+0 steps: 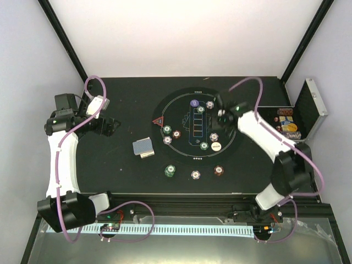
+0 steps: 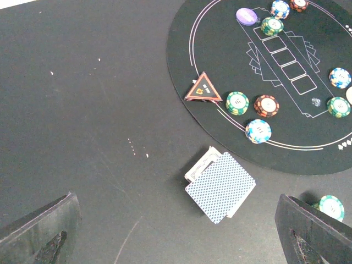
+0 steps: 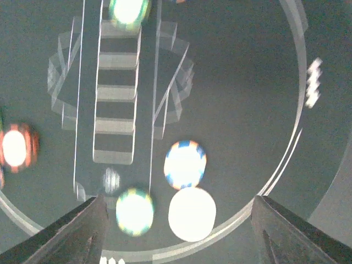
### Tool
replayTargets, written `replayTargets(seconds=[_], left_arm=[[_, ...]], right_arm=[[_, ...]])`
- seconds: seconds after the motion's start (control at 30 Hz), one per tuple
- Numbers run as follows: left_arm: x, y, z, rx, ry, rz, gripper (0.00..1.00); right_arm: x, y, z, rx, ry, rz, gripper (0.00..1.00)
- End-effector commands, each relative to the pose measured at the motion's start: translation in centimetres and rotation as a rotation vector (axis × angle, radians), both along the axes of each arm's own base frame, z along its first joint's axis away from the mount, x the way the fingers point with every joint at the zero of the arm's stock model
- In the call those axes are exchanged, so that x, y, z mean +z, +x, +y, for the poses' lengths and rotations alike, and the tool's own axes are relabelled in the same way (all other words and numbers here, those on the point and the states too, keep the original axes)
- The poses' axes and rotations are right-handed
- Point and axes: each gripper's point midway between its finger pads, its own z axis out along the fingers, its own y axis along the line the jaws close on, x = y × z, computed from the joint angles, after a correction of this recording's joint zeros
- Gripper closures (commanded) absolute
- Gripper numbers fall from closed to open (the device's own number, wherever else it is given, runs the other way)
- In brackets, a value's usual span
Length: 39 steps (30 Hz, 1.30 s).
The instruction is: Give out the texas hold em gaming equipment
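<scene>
A deck of grey-blue-backed cards (image 1: pixel 144 147) lies on the table left of the round mat (image 1: pixel 184 96). My left gripper (image 2: pixel 176 239) is open over bare table, with the deck (image 2: pixel 221 187) just ahead of it. On the mat are a red triangle marker (image 2: pixel 203 89), a purple button (image 2: pixel 246 16) and several green, white and red chips. My right gripper (image 3: pixel 179 220) hovers open above the mat's right side. Below it lie a white button (image 3: pixel 192 213), a white-blue chip (image 3: pixel 185 164) and a green chip (image 3: pixel 135 211). Nothing is between its fingers.
An open silver case (image 1: pixel 301 113) with chips stands at the table's right edge. Three chips, green (image 1: pixel 170 171), white (image 1: pixel 195 175) and red (image 1: pixel 218 170), lie in front of the mat. The left arm (image 1: pixel 60 159) runs along the table's left side.
</scene>
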Motion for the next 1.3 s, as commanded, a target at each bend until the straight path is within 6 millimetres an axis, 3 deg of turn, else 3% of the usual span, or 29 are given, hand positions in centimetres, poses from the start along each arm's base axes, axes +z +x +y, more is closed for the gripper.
replayTargets(seconds=[0.0, 0.17, 0.4, 0.63, 1.03, 1.27], left_arm=[[0.7, 0.2, 0.4, 0.023, 0.010, -0.025, 0.01], [0.2, 0.4, 1.8, 0.079, 0.069, -0.004, 0.01], [0.0, 0.5, 3.3, 0.150, 0.132, -0.009, 0.01], [1.1, 0.2, 3.2, 0.159, 0.143, -0.067, 0.01], [0.7, -0.1, 3.1, 0.139, 0.158, -0.057, 0.01], [0.8, -0.2, 2.8, 0.119, 0.146, -0.056, 0.01]], right_arm=[[-3.7, -7.2, 1.8, 0.033, -0.018, 0.035, 0.24], [-7.5, -14.2, 2.0, 0.043, -0.035, 0.108, 0.20], [-11.0, -18.6, 1.8, 0.076, -0.015, 0.177, 0.21], [-12.3, -19.2, 2.0, 0.100, -0.050, 0.211, 0.28], [-13.7, -19.2, 1.0, 0.080, -0.123, 0.227, 0.32], [-13.7, -19.0, 0.9, 0.075, -0.132, 0.223, 0.40]])
